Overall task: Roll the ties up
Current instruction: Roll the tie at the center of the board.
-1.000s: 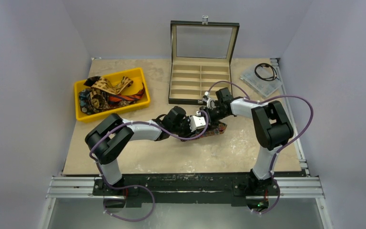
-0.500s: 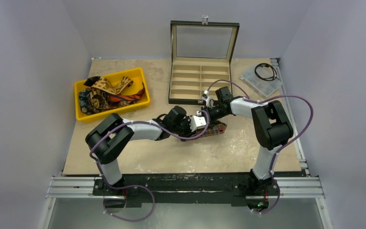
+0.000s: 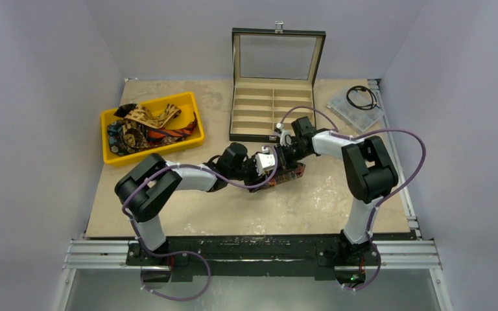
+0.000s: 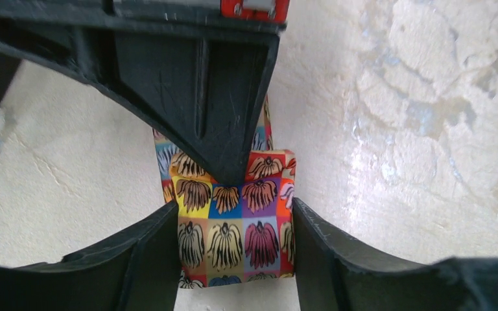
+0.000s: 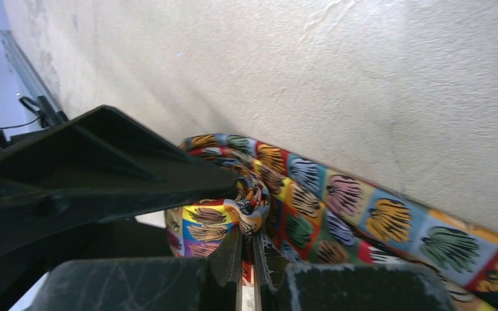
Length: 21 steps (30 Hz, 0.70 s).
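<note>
The multicoloured floral tie [image 3: 286, 175] lies mid-table, partly rolled. In the left wrist view the roll [image 4: 233, 236] sits between my left gripper's [image 4: 233, 256] two fingers, which touch both of its sides. My right gripper's finger [image 4: 220, 116] comes in from above and presses on the roll's top. In the right wrist view my right gripper [image 5: 248, 259] is nearly shut, pinching a bunched fold of the tie [image 5: 337, 201]; the tail runs off to the right. Both grippers meet at the roll in the top view, the left [image 3: 266, 166] and the right [image 3: 284, 155].
A yellow bin [image 3: 191, 102] at the back left holds several other ties [image 3: 144, 126]. An open black box with tan compartments [image 3: 272, 110] stands just behind the grippers. A black coiled cable [image 3: 361, 97] lies on a clear packet at the back right.
Both grippers and the tie roll have shifted a little to the left and away from the arm bases. The left wrist has turned slightly.
</note>
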Available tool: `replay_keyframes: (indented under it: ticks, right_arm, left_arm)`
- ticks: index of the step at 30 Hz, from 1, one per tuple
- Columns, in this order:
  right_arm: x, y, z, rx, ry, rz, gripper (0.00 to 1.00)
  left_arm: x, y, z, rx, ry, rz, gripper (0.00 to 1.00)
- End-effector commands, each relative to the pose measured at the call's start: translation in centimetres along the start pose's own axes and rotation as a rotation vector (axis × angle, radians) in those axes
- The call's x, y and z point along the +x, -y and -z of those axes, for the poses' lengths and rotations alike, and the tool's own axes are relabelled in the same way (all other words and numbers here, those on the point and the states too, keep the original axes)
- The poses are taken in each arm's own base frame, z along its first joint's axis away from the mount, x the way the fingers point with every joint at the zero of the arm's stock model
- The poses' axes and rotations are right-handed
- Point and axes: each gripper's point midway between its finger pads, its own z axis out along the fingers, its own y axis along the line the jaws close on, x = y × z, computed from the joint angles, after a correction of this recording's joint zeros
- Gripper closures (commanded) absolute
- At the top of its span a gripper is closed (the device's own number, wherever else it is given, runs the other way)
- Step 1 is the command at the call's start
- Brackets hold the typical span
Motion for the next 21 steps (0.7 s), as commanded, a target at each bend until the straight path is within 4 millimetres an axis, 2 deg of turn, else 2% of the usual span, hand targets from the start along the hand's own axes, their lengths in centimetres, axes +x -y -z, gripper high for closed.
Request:
replay_keyframes:
  ticks: [1,5,9,12,16,21]
  right_arm:
    - [1.4,7.3,-0.7,0.314,-0.050,0.027,1.00]
    - [1.4,8.3,-0.9,0.345,-0.063,0.022,1.00]
    - [1.2,9.2,-1.1,0.384,-0.076,0.018,1.00]
    - [1.3,9.6,-1.3,0.396,-0.087,0.016,1.00]
    - [1.8,9.9,-1.5,0.400,-0.102,0.009,1.00]
    - [2.3,10.1,-1.5,0.403,-0.110,0.007,1.00]
  left_arm:
    - [-4.2,0.2,0.5,0.048,0.162,-0.010,0.43]
    - [-4.1,0.4,0.2,0.064,0.173,-0.039,0.36]
    - [-3.5,-0.4,-0.1,0.022,0.166,-0.053,0.33]
    - [-3.2,-0.9,0.1,-0.015,0.177,-0.066,0.22]
    - [-3.0,-0.8,0.2,-0.025,0.192,-0.069,0.19]
    - [-2.5,-2.4,0.3,-0.129,0.190,-0.003,0.13]
